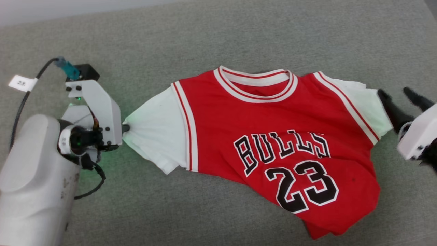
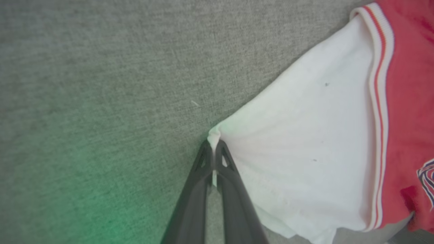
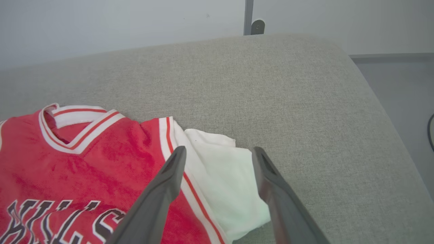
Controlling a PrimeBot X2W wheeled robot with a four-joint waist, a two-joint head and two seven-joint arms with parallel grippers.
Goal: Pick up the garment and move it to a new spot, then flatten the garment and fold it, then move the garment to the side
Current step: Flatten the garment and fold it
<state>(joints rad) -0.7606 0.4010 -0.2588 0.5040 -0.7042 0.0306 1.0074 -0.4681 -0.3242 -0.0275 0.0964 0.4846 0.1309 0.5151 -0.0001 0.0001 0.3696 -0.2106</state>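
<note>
The red jersey [image 1: 273, 112] lies front-up on the grey fabric surface [image 1: 239, 34], reading "BULLS" above "23" in black, white-edged print. The left hand [image 1: 125, 128] is clenched on the edge of one white sleeve [image 2: 305, 135]. The right hand [image 1: 393, 91] is released, fingers spread at the other sleeve [image 3: 223, 176].

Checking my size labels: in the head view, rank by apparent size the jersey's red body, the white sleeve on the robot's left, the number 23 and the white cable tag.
1. red body
2-3. white sleeve and number 23: about alike, not ranked
4. cable tag
</note>
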